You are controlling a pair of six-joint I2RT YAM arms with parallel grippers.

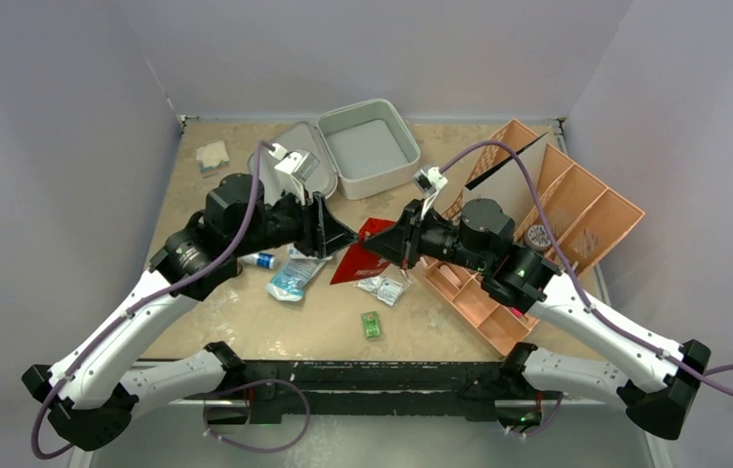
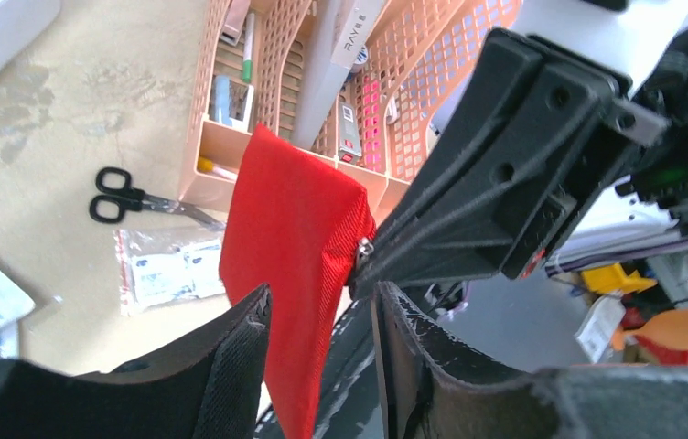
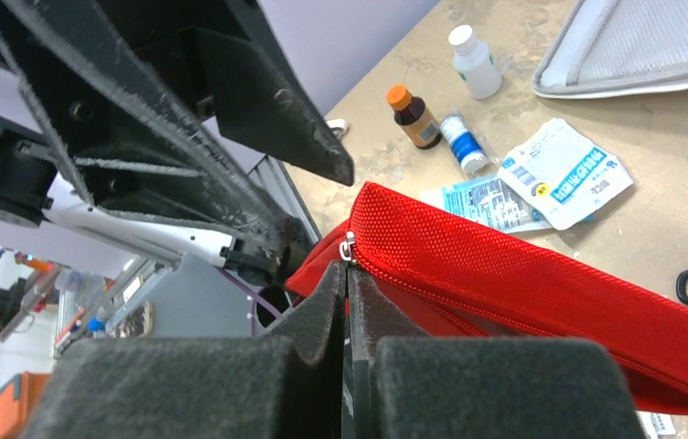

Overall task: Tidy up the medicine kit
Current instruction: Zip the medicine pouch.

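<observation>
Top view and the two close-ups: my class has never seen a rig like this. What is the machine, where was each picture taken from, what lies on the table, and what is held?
The machine is two robot arms, the left arm and the right arm, bolted at the table's near edge. The wide picture comes from a fixed camera above and behind them. Each close-up comes from a camera on one wrist. On the table lie an open grey medicine kit, an orange tray, scissors, bottles and packets. Between the arms is a red pouch. The right jaws are shut on its zip end, and the left jaws stand open around its edge.
</observation>
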